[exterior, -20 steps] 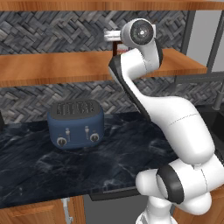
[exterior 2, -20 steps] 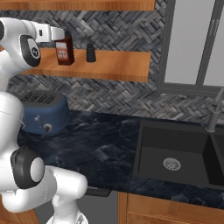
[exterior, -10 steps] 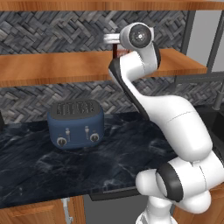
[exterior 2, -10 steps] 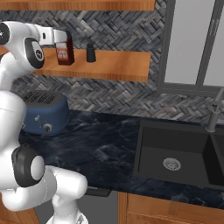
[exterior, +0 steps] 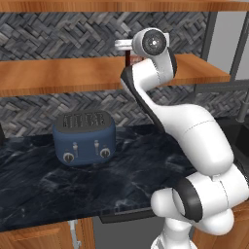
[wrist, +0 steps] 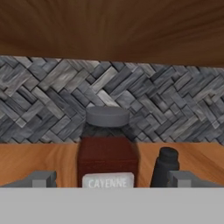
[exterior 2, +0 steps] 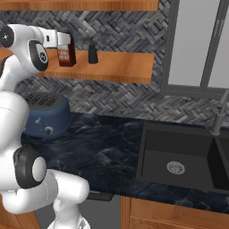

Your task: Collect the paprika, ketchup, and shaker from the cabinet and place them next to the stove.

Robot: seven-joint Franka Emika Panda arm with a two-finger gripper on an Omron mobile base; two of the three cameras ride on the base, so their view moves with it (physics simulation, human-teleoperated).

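while your gripper [exterior: 127, 50] sits up at the cabinet [exterior: 58, 74] in the left base view, go slow. in the right base view the paprika [exterior 2: 66, 55] is right in front of it, the shaker [exterior 2: 93, 54] just beside. in the hand view the fingers [wrist: 41, 179] stand wide apart around the jar; push crooked and you may knock it or the shaker over.

One word could be read — "CAYENNE", in pale capitals on the light label low on the front of the paprika [wrist: 107, 161], the dark red-brown jar, seen in the hand view. In the right base view the same label showed as a pale patch — its lettering too small to make out.
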